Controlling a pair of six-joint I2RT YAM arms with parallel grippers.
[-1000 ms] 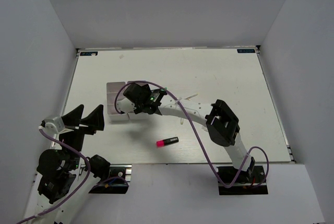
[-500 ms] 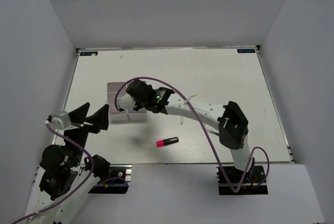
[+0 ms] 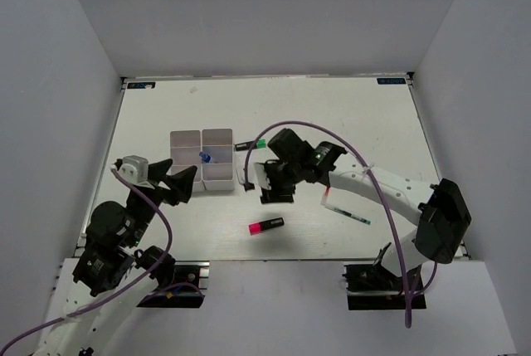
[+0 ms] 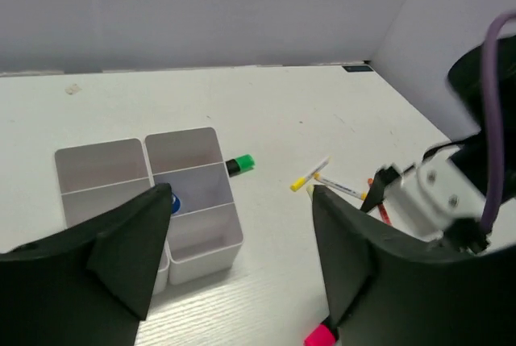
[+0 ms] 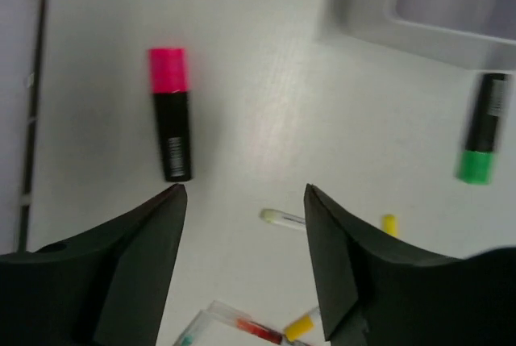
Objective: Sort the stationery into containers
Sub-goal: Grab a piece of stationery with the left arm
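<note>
The right pincer (image 5: 242, 193), open and empty just off the near right corner of the tray (image 3: 184, 144), would best drop over the pink-capped highlighter (image 5: 169, 116) lying on the surface beyond that same corner, straddling the barrel's middle before closing.

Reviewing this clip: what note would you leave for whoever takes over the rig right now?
Left gripper: open, empty, facing the tray.
Right gripper: open, empty, over the table near the pink-capped highlighter.
Done: blue-capped tube lies in a tray compartment.
Left: pink-capped highlighter, green-capped highlighter just right of the tray, and thin pens, all on the table.
</note>
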